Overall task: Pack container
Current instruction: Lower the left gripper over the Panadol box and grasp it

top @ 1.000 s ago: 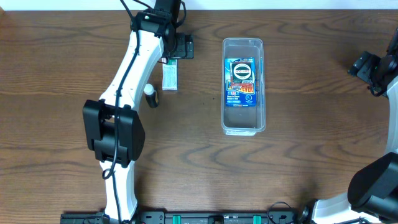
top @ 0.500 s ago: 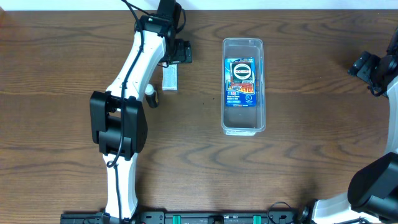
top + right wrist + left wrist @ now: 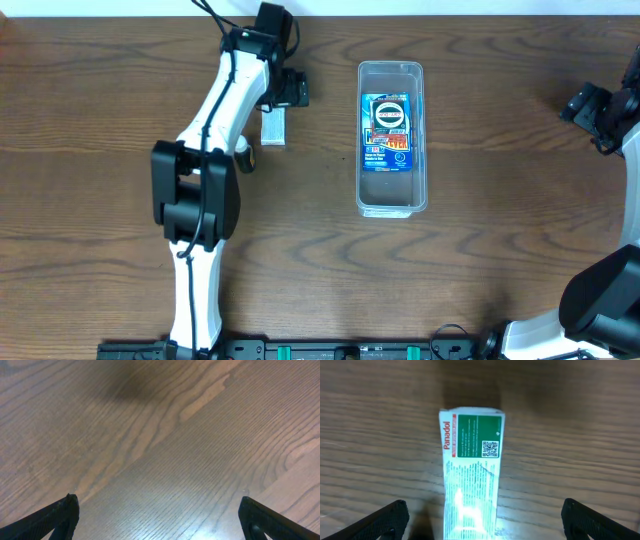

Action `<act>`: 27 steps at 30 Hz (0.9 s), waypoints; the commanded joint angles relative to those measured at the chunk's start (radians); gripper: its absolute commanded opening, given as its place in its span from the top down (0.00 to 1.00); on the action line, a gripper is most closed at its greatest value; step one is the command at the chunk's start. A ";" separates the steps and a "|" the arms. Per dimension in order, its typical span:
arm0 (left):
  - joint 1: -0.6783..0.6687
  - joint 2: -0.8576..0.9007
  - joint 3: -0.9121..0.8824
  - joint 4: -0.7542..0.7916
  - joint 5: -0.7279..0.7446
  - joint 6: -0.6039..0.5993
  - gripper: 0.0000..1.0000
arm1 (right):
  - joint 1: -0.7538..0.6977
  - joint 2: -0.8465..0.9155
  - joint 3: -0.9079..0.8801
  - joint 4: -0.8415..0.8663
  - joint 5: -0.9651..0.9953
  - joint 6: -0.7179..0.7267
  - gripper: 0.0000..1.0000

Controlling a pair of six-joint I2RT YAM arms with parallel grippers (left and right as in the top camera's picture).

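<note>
The container (image 3: 392,192) is a clear, long tub standing at the centre back of the table, with a blue printed packet (image 3: 388,133) lying flat inside it. To its left a white and green Panadol box (image 3: 273,130) lies on the wood. My left gripper (image 3: 284,92) hangs over the box's far end, open. In the left wrist view the Panadol box (image 3: 471,465) lies lengthwise between the wide-apart fingers of the left gripper (image 3: 482,515), touching neither. My right gripper (image 3: 598,108) is at the far right edge, open. In its wrist view the right gripper (image 3: 157,510) has only bare wood under it.
A small white object with a dark end (image 3: 242,153) lies just left of the Panadol box, partly under my left arm (image 3: 215,110). The wooden table (image 3: 480,260) stretches around the container.
My left arm has drawn its elbow toward the back, and its gripper has slid a little further over the Panadol box. The box, container and right arm have not moved.
</note>
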State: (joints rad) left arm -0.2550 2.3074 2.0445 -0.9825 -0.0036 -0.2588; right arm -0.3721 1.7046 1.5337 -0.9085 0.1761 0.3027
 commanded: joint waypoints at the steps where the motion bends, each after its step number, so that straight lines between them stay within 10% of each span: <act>1: 0.007 0.027 0.013 -0.002 -0.004 -0.006 0.02 | -0.006 0.008 -0.005 -0.001 0.007 -0.012 0.01; 27: 0.008 0.084 -0.014 0.009 0.018 -0.005 0.02 | -0.006 0.008 -0.005 -0.001 0.007 -0.012 0.01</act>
State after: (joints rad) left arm -0.2550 2.3657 2.0399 -0.9714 0.0086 -0.2588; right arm -0.3721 1.7046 1.5337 -0.9085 0.1761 0.3027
